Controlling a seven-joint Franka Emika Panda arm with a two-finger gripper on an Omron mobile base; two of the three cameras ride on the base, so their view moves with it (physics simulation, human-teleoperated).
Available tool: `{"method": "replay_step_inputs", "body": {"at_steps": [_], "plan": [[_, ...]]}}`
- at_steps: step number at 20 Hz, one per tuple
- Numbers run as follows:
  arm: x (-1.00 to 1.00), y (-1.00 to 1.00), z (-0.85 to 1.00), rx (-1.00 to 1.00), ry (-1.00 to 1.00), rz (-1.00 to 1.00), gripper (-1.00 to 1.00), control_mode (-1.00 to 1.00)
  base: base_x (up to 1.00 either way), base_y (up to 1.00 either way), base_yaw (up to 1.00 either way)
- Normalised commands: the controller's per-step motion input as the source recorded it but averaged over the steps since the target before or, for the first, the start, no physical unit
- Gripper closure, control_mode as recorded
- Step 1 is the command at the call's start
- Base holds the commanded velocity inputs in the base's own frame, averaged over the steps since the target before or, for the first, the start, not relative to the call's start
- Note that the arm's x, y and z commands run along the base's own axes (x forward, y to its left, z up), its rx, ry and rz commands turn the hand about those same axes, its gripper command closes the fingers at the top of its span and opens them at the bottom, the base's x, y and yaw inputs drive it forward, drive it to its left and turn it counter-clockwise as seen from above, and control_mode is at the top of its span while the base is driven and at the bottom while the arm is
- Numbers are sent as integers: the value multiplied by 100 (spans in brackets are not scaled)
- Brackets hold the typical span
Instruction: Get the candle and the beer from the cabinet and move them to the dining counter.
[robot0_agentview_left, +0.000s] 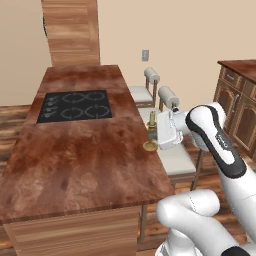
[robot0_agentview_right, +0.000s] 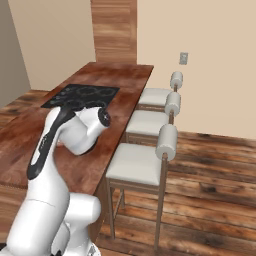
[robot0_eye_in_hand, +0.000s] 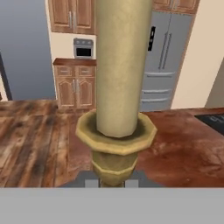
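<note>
My gripper (robot0_agentview_left: 153, 133) is shut on the candle (robot0_agentview_left: 151, 120), a short cream taper in a brass holder. The holder's round base (robot0_agentview_left: 150, 146) sits at the right edge of the dining counter (robot0_agentview_left: 85, 150); I cannot tell if it touches the top. In the hand view the candle (robot0_eye_in_hand: 122, 65) and its brass cup (robot0_eye_in_hand: 116, 140) stand right in front of the gripper (robot0_eye_in_hand: 112, 183). In the right base view my own arm hides the hand, over the dining counter (robot0_agentview_right: 25, 135). The beer is out of view. A brown wall cabinet (robot0_eye_in_hand: 72, 15) with silver bar handles shows far off, its doors shut.
A black cooktop (robot0_agentview_left: 75, 105) lies at the far half of the counter. Three white-cushioned stools (robot0_agentview_right: 137, 167) line the counter's right side. Lower wooden cabinets (robot0_agentview_left: 237, 100) stand at the right. A steel fridge (robot0_eye_in_hand: 166, 61) and a countertop oven (robot0_eye_in_hand: 83, 48) stand across the room.
</note>
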Motion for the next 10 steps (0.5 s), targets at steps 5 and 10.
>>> {"method": "replay_step_inputs", "body": {"at_steps": [5,10], "plan": [[47,-25,-31,0,8,6,100,-100,0,0,0],[59,-3,-40,0,10,2,100,-100,0,0,0]]}}
